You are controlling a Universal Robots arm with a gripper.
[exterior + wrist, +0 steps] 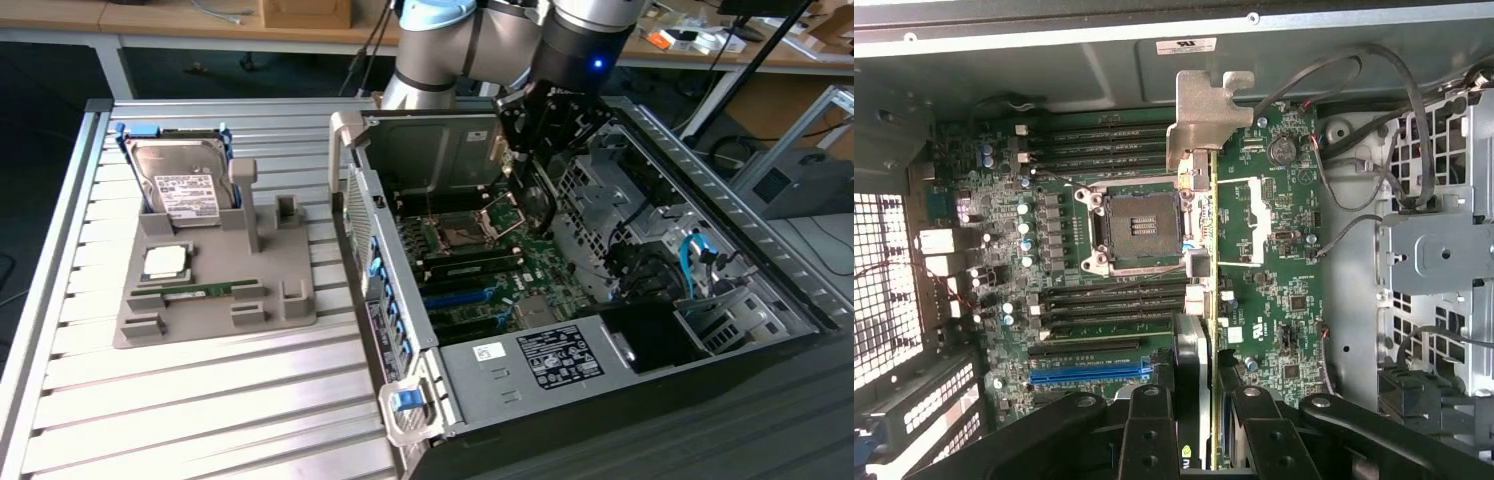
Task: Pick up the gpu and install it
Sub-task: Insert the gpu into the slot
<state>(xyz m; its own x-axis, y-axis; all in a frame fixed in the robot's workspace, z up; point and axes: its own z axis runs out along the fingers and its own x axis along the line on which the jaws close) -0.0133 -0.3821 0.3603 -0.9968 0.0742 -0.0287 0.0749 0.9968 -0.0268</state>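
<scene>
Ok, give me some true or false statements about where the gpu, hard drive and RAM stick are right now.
1. The end effector grips the gpu over the motherboard inside the open case. True.
2. The hard drive sits inside the case. False: it stands in the gray fixture outside the case, toward the exterior view's left.
3. The gpu is seated in the blue slot. False: that slot is empty; the card is held above the board.
4. A RAM stick lies in the fixture. True.
</scene>
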